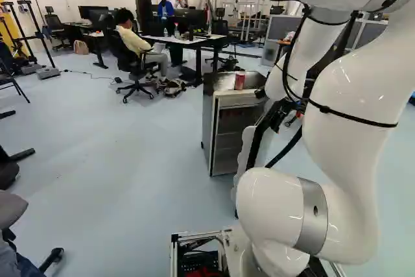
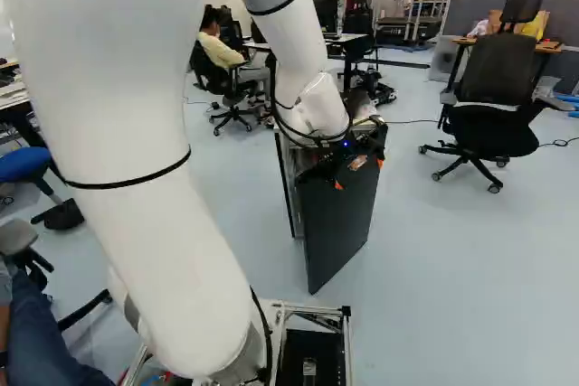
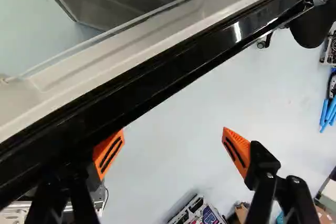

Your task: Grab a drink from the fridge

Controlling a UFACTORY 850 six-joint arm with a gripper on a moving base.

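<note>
Black chair (image 2: pixel 499 70), 1 blue stool (image 2: pixel 23 164)

can (image 1: pixel 240 81) on fridge (image 1: pixel 208 124) | door (image 2: pixel 339 214) open before fridge | desk (image 1: pixel 192 41) behind fridge | chair (image 2: pixel 496 124) right of door, right base view | shelves (image 1: pixel 231 133) inside fridge, apparently

The pale floor (image 1: pixel 123 160) bears an open fridge (image 1: pixel 224 128), a red can (image 1: pixel 240 81) on top.

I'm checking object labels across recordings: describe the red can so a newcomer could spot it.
In the left base view, find the low fridge just left of the white arm. On its top, near the edge above the opening, stands the can. Its red side sets it apart from the shiny, silvery top around it.
</note>
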